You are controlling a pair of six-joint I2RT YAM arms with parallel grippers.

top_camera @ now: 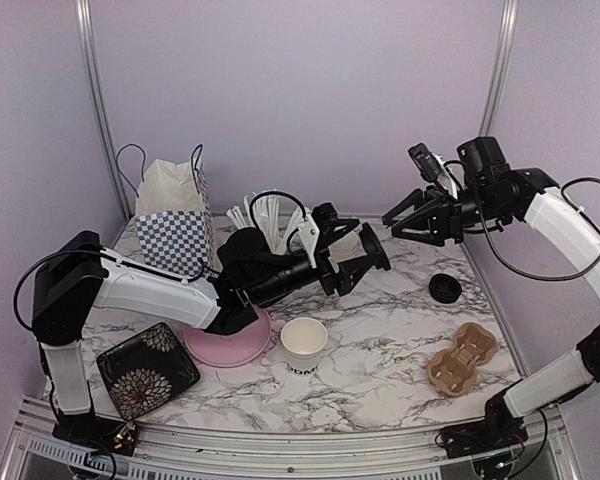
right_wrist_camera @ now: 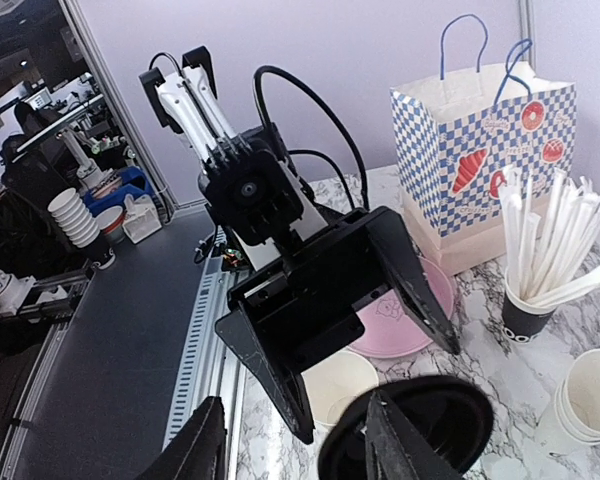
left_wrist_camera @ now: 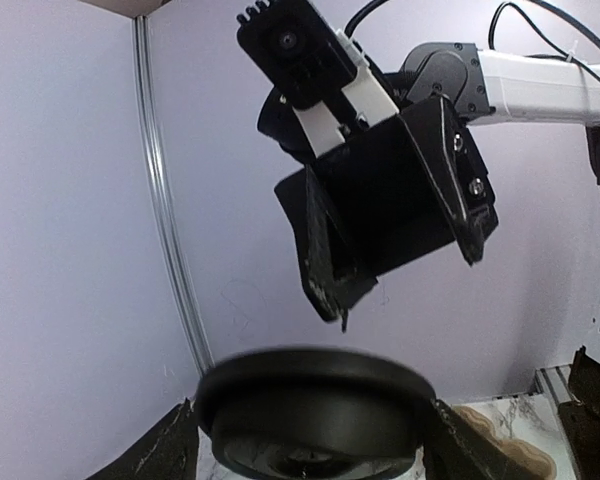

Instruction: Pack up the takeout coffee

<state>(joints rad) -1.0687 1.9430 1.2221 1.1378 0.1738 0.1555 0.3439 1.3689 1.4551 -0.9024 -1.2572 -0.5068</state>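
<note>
Handing over a black lid (left_wrist_camera: pixel 315 400), apparently: right pincer (left_wrist_camera: pixel 405 283) parted, left pincer (top_camera: pixel 368 250) bracketing it, grip unclear; next, set it down on the table beside the cup (top_camera: pixel 304 338).

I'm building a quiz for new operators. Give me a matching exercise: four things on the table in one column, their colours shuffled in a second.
Things:
1. paper bag
2. round plate
3. cup carrier
4. loose lid

Colours:
A. brown
B. black
C. blue-and-white checked
D. pink

Pairs: 1-C, 2-D, 3-A, 4-B
</note>
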